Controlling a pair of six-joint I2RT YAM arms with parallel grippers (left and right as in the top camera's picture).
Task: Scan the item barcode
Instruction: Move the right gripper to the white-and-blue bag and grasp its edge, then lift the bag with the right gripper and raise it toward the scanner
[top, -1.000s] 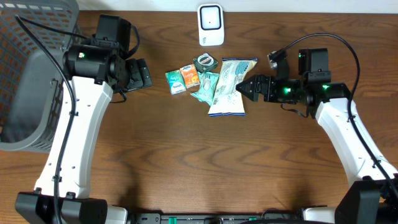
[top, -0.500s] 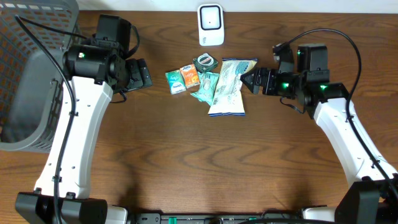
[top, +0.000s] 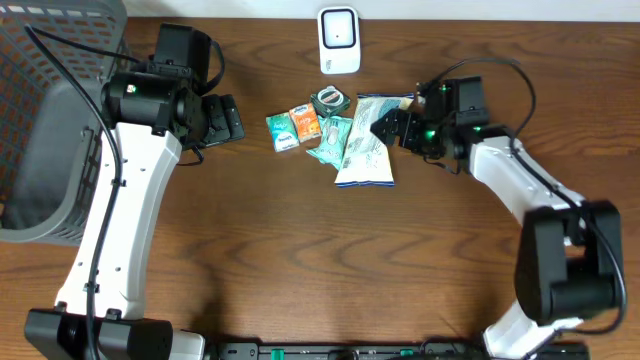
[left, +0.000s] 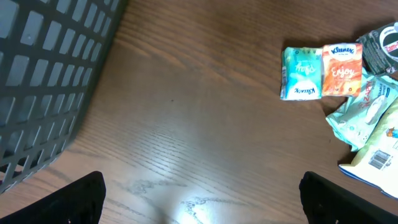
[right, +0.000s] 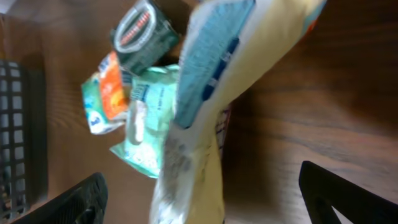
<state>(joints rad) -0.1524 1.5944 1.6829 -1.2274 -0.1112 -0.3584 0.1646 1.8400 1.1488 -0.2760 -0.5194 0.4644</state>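
The item, a cream and blue snack bag (top: 365, 145), lies in the middle of the table below the white scanner (top: 339, 40). My right gripper (top: 384, 127) is at the bag's right edge. In the right wrist view the bag (right: 205, 118) runs between the wide-apart fingers (right: 78, 199) without touching either; that gripper (right: 205, 208) is open. My left gripper (top: 228, 118) hangs open over bare wood, left of the items. In its view the gripper (left: 202, 208) holds nothing, and a barcode shows on the bag's corner (left: 376, 163).
Beside the bag lie a green tissue pack (top: 283, 131), an orange Kleenex pack (top: 306, 123), a teal wipes pack (top: 328, 138) and a round dark tin (top: 329, 99). A grey mesh basket (top: 40, 130) stands at the far left.
My right gripper has swung left and down until its fingers straddle the snack bag's right edge. The left arm has not moved.
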